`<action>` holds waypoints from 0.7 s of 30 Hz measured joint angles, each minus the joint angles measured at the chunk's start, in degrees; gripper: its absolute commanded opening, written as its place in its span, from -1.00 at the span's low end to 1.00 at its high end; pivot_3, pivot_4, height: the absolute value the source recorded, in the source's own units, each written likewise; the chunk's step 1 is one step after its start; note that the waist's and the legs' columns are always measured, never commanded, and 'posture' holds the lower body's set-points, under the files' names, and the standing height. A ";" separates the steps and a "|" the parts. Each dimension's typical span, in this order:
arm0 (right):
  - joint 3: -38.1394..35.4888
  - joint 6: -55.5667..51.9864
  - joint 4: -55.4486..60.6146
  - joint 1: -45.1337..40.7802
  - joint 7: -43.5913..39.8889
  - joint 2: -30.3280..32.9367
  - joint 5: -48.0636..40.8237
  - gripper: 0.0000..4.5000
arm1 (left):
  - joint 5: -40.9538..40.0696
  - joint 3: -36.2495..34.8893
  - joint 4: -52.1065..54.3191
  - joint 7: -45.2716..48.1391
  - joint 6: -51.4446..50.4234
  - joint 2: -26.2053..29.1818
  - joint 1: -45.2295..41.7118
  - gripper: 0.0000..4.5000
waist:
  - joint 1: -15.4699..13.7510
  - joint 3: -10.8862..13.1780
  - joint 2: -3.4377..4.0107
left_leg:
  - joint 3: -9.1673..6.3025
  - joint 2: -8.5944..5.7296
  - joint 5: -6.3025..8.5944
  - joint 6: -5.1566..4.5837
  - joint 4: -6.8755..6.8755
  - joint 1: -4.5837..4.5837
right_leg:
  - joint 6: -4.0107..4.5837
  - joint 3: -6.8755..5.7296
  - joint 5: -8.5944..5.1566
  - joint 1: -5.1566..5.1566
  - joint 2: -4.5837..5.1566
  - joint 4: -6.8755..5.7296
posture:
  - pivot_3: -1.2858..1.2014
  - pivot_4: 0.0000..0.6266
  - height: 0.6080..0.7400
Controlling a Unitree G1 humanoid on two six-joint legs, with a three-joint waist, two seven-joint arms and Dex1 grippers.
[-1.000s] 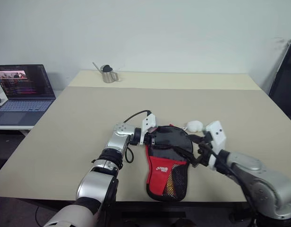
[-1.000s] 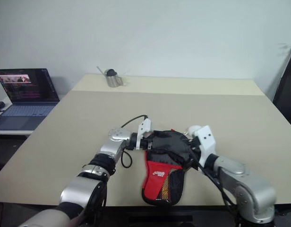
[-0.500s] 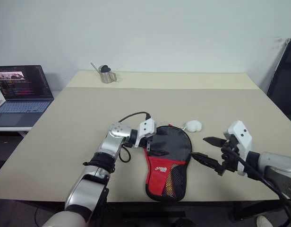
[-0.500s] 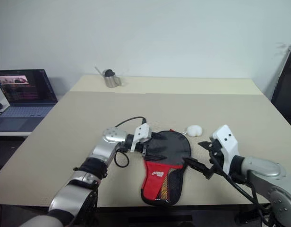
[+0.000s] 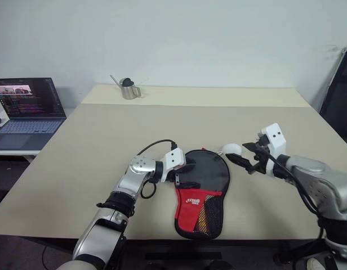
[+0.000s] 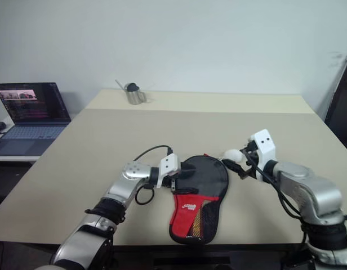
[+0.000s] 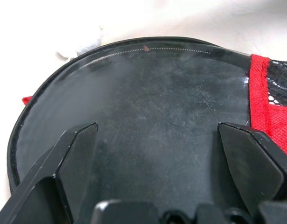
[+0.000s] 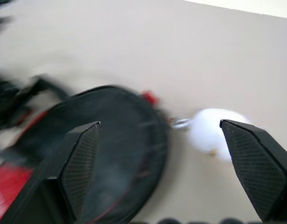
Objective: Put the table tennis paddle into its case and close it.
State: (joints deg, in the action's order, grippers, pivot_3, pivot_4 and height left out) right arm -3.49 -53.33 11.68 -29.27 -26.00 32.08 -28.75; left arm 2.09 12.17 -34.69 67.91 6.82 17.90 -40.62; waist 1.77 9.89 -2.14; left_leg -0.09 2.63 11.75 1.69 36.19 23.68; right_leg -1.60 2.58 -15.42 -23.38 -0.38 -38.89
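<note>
Right end effector open at the white ball; case on beige table.

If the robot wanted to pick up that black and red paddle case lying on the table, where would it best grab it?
Probably at the narrow red lower end of the case, which points toward the table's near edge. The case lies flat, and its round black top looks too wide to pinch across. The left end effector, open beside the top's left rim, could come in low from that side and close across the neck.
</note>
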 measured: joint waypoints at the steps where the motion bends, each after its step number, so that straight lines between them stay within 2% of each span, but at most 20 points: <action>1: 0.75 2.16 -3.36 -1.33 -0.18 -0.80 1.35 1.00 | -0.04 0.00 0.40 -0.01 -0.23 0.09 0.20 0.99 | 0.02 0.00 0.00 | 0.00 0.01 0.00 0.00 -0.01 0.00 | 0.00 -0.01 0.00 0.00 -0.01 0.00 | 0.03 -0.52 1.00; 5: 3.15 10.47 -17.64 -6.71 -1.31 -3.45 6.80 1.00 | -0.04 0.31 2.19 -0.10 -1.34 0.34 0.84 0.99 | 0.05 -0.01 0.02 | 0.03 0.01 0.00 0.00 -0.06 0.00 | 0.01 0.01 0.00 0.00 -0.01 0.04 | 0.03 -0.52 1.00; 10: 3.84 16.80 -30.21 -9.94 -2.79 -6.33 10.43 1.00 | -0.10 0.74 4.54 -0.51 -2.21 0.56 1.93 0.99 | -0.03 -0.01 0.02 | 0.03 0.01 0.00 0.00 -0.08 0.02 | 0.02 0.01 -0.01 0.00 0.00 0.06 | 0.03 -0.52 1.00; 20: 2.96 21.66 -42.42 -11.79 -3.99 -8.77 12.38 1.00 | -0.25 1.11 7.41 -0.95 -3.88 1.09 3.29 0.99 | 0.06 -0.01 0.05 | 0.05 0.02 0.00 0.00 -0.08 -0.02 | 0.03 0.03 -0.01 0.00 0.00 0.01 | 0.03 -0.52 1.00; 21: 2.59 21.95 -42.83 -12.12 -3.91 -8.93 12.38 0.92 | -0.25 1.18 7.41 -0.95 -3.89 1.10 3.27 1.00 | 0.06 -0.01 0.05 | 0.05 0.02 0.00 0.00 -0.08 -0.02 | 0.03 0.04 -0.01 0.00 0.00 0.01 | 0.03 -0.52 1.00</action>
State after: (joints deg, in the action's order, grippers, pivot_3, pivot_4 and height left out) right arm -0.89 -31.38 -31.15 -41.39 -29.91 23.15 -16.37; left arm 1.84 13.35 -27.28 66.96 2.94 19.01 -37.34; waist 1.84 9.88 -2.09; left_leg -0.03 2.65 11.75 1.69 36.12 23.65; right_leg -1.57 2.62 -15.42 -23.39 -0.38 -38.87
